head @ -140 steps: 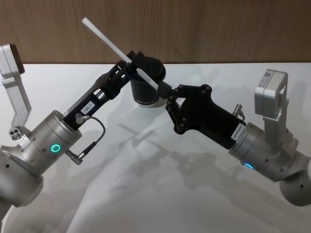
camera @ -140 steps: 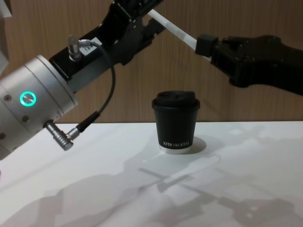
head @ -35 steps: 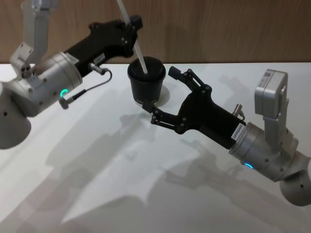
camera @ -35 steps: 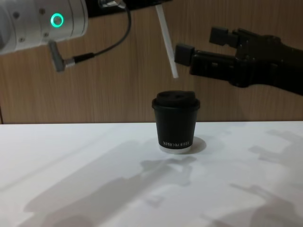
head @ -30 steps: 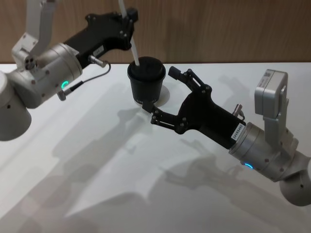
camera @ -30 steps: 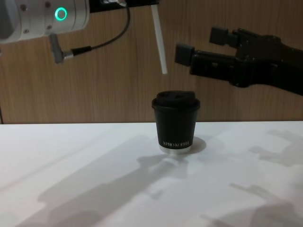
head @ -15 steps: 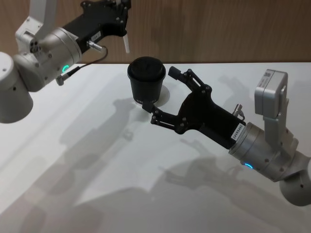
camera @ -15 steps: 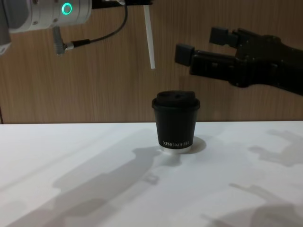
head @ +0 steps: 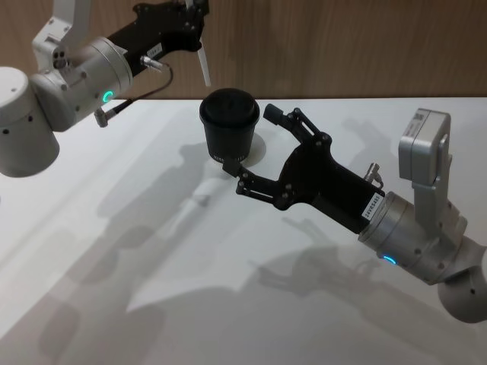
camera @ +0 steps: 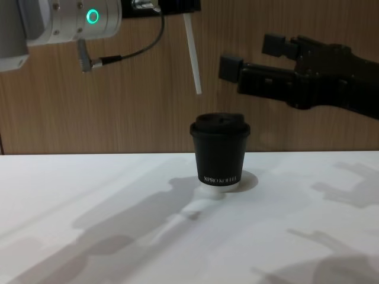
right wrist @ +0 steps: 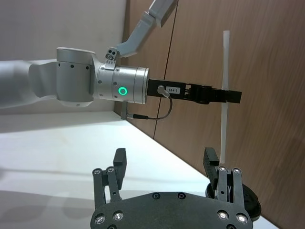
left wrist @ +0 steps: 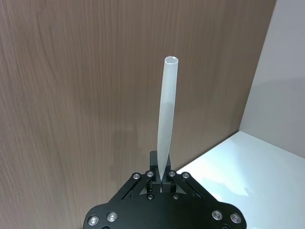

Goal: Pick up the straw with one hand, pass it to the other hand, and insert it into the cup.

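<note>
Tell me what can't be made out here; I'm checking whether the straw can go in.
- Hole in the cup lid: head view, the top is uniformly black, too dark to tell.
- Top of the straw: chest view, cut off by the upper edge at the left gripper.
- Most of the cup: right wrist view, hidden behind the open right gripper.

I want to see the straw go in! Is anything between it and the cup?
Nothing visible. The straw hangs from the left gripper, above the cup and slightly left, air between. The open right gripper sits off to the right.
</note>
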